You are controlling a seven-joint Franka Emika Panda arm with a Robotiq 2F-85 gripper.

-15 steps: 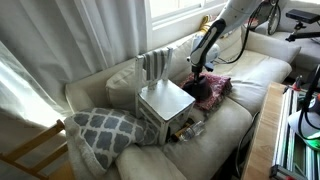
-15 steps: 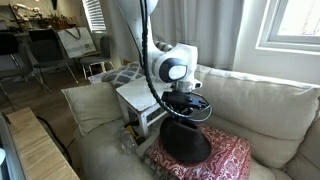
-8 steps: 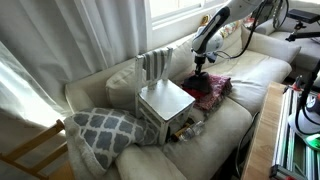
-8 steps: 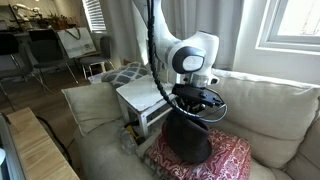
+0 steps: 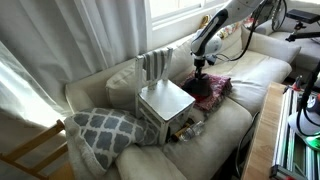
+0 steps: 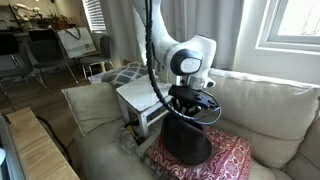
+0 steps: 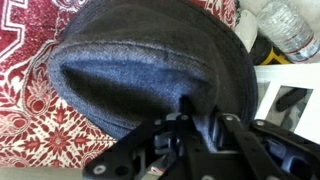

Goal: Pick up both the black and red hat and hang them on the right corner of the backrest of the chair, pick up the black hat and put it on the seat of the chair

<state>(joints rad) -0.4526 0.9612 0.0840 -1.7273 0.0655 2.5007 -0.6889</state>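
My gripper sits straight above the black hat, at its crown; I cannot tell whether the jaws have closed. The hat rests on the red patterned cloth, at the edge nearest the chair.

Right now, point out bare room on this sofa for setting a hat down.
Free: the pale square seat of the small slatted chair, and the beige sofa cushion beyond the dark red patterned cloth. Crowded: the cloth, where the black soft hat sits under the gripper, and the bottle clutter at the chair's front.
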